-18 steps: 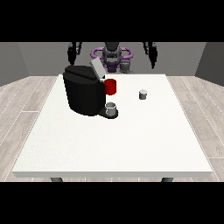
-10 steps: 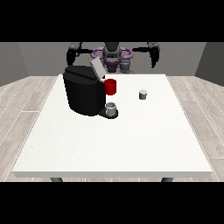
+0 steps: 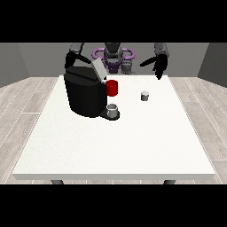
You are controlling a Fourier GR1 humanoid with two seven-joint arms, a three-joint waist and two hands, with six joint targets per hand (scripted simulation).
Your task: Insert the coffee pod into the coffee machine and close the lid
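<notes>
White table (image 3: pixel 133 142): coffee machine (image 3: pixel 85 94) with lid (image 3: pixel 98 69) up, coffee pod (image 3: pixel 145 95) right of it, my robot hand at the view's right (image 3: pixel 158 64) above, fingers relaxed, empty; a careless descent could topple the pod.

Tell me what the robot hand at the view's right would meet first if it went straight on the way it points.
That robot hand points down toward the white table. It would probably meet the bare tabletop first, behind the coffee pod, though depth is unclear.
</notes>
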